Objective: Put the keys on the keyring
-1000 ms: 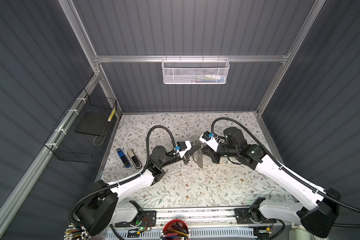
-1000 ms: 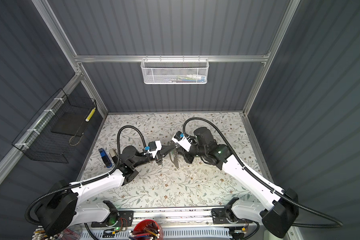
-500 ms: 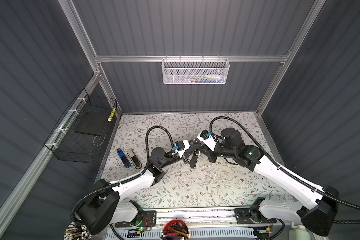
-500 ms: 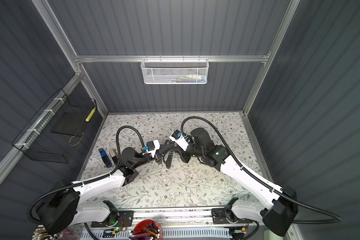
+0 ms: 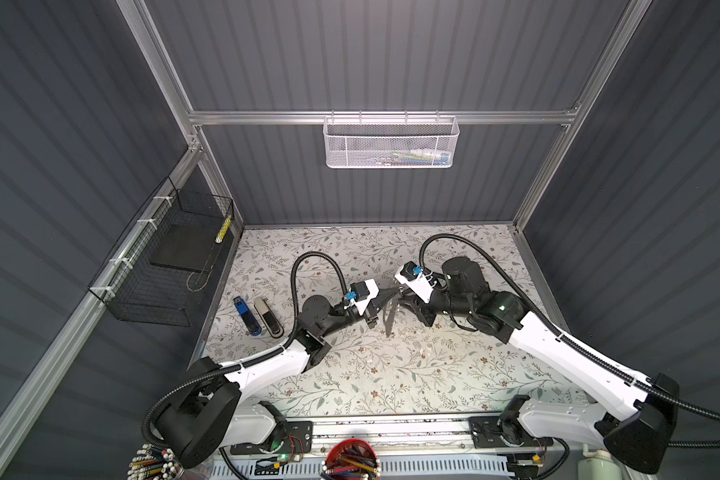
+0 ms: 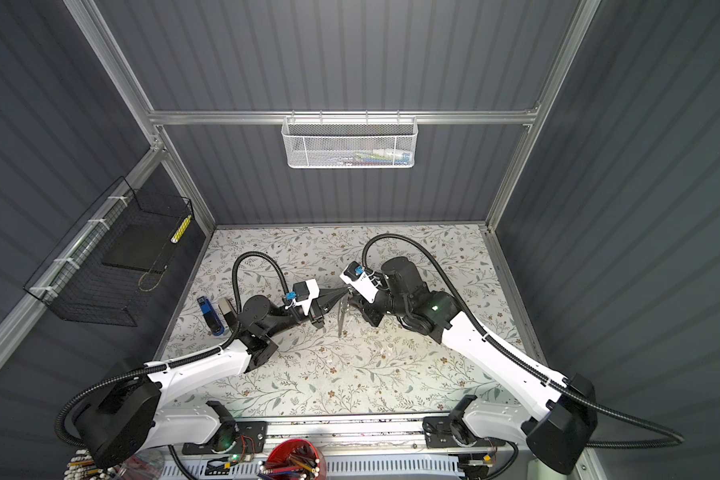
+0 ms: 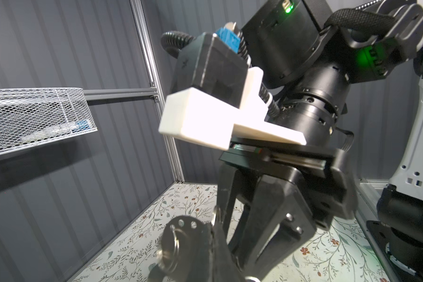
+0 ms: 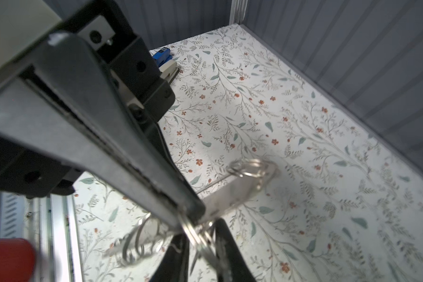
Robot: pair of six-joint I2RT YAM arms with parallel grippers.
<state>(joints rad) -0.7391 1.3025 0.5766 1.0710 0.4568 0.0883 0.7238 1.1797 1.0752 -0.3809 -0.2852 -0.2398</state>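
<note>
Over the flowered table [image 5: 350,374] the two arms meet near the middle. Compared with one second ago, the right arm has hardly moved, and the two still stand almost tip to tip.

The left gripper [image 5: 393,291] has hardly moved. Its fingers [image 8: 132,151] are pressed together on the upper end of the keyring [image 5: 388,320], which hangs edge-on from them, well above the table.

The right gripper [image 5: 403,297] was closed a moment before. Now its fingers [image 7: 276,214] stand a little apart, and in the left wrist view the table shows through the gap. It is not possible to tell whether they touch anything.

This looks like a release: probably the right gripper brought a key to the keyring and is letting it go.

In the right wrist view the silver keys [image 8: 134,241] hang just under the left fingertips, blurred, so they are probably swinging. In the left wrist view a small ring [image 7: 175,244] sits at the keyring's edge with one key below it. So one key seems attached. The second key and the green tag cannot be confirmed.
</note>
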